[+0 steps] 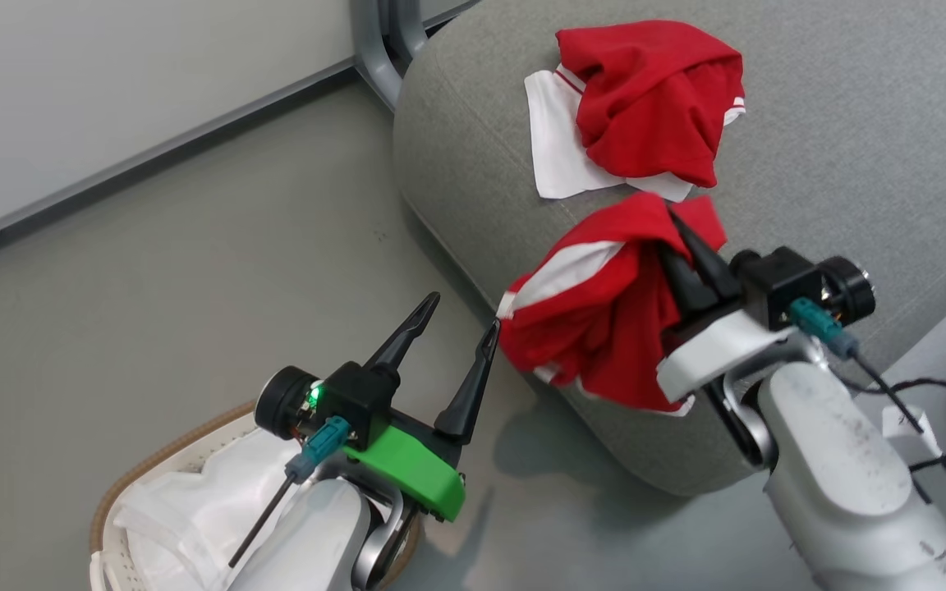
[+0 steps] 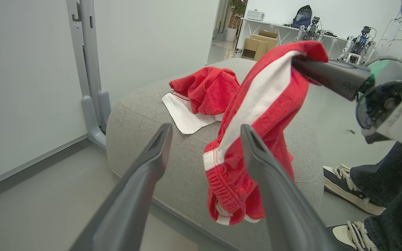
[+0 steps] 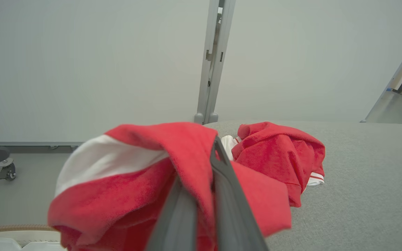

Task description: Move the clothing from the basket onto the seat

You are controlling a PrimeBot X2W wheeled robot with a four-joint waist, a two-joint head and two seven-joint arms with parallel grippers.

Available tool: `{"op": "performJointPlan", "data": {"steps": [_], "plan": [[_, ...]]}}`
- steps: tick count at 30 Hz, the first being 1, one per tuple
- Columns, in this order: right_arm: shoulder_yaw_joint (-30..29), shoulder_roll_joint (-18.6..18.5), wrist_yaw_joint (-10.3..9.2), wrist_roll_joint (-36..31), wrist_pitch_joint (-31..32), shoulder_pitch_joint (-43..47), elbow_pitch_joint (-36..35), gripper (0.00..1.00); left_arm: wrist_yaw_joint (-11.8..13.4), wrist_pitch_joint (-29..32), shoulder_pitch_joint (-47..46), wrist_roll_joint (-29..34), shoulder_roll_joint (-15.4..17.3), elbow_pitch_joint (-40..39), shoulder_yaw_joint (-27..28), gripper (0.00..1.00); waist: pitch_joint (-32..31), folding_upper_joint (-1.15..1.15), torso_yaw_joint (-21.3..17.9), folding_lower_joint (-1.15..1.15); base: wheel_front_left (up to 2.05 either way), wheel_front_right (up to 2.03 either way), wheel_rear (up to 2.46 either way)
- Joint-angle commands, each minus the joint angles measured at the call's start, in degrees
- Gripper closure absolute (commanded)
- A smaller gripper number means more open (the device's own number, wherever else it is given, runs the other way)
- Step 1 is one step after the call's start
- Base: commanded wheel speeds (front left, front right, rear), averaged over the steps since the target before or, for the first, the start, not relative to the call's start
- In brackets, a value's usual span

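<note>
My right gripper (image 1: 673,223) has its fingers pinched together on a fold of the red shorts (image 1: 596,320). The cloth hangs from the fingertips and trails down and to the left of them. The white stripe runs lengthwise down the hanging part, so the long axis is close to vertical rather than laid flat. What matters for the next move is where that bulk sits. Most of it is below and behind the fingertips, draped against the rounded front edge of the seat (image 1: 851,164), and I can't tell whether the lower hem rests on the edge or hangs free of it. The flat top of the seat lies ahead of the fingertips. The other red garment (image 1: 654,98) and the small white cloth (image 1: 555,148) already lie there, just beyond the tips. If I let go here, I judge the shorts could slide off the edge, so I would push the right gripper forward along its own fingers before releasing. My left gripper (image 1: 463,312) is spread wide and holds nothing. It is just left of the hanging cloth, with its nearer finger tip close to the hem. The basket (image 1: 161,443) sits below and behind the left gripper, and I can make out a white sheet (image 1: 194,509) inside it.
</note>
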Motion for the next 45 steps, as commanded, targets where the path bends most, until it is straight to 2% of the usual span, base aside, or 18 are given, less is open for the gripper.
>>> {"op": "performJointPlan", "data": {"steps": [1, 8, 14, 21, 24, 36, 43, 44, 45], "plan": [[0.0, -1.1, -0.06, -0.4, -0.1, -3.0, 0.5, 1.00, -0.1, 0.1, -1.2, 0.2, 0.8, 0.4, 0.0, 0.00, 2.8, 0.00, 0.3, 0.00, 0.00, 0.00, 0.00], [-0.3, -6.8, -0.06, -2.5, -0.1, -17.0, 1.9, 1.00, -0.1, 0.1, -3.3, 0.2, 1.8, 1.6, -1.3, 0.00, 7.0, 0.00, 2.9, 0.00, 0.00, 0.00, 0.00], [-4.1, -12.6, -0.07, -3.3, -0.1, -26.8, 5.8, 1.00, -0.1, 0.1, -5.1, -0.3, 1.9, 2.4, -2.3, 0.00, 10.2, 0.00, 6.3, 0.00, 0.00, 0.00, 0.00], [-13.7, -20.1, -0.07, -8.3, -0.1, -34.8, 14.3, 1.00, -0.1, 0.1, -7.2, -0.3, 1.7, 3.1, -3.2, 0.00, 14.3, 0.00, 11.5, 0.00, 0.00, 0.00, 0.00], [-18.2, -21.8, -0.07, -11.0, -0.1, -36.8, 17.9, 1.00, -0.1, 0.1, -8.0, -0.2, 1.9, 3.4, -3.4, 0.00, 16.4, 0.00, 13.7, 0.00, 0.00, 0.00, 0.00], [-33.2, -19.2, -0.07, -19.9, -0.1, -29.4, 24.9, 1.00, -0.1, 0.1, -12.0, -0.7, 1.5, 3.8, -4.0, 0.00, 23.0, 0.00, 19.9, 0.00, 0.00, 0.00, 0.00], [-42.2, -17.9, -0.06, -22.6, -0.1, -24.1, 27.1, 1.00, -0.1, 0.1, -13.4, 0.0, 2.4, 3.7, -2.7, 0.00, 24.0, 0.00, 20.4, 0.00, 0.00, 0.00, 0.00], [-42.9, -17.4, -0.07, -23.0, -0.1, -23.4, 26.8, 0.98, -0.1, 0.1, -13.4, 0.1, 2.5, 3.6, -2.4, 0.00, 23.8, 0.00, 20.2, 0.00, 0.00, 0.00, 0.00], [-43.2, -16.8, -0.06, -23.2, -0.1, -23.0, 26.6, 0.56, -0.1, 0.1, -13.3, 0.2, 2.5, 3.6, -2.1, 0.00, 23.6, 0.00, 20.0, 0.00, 0.00, 0.00, 0.00]]}}
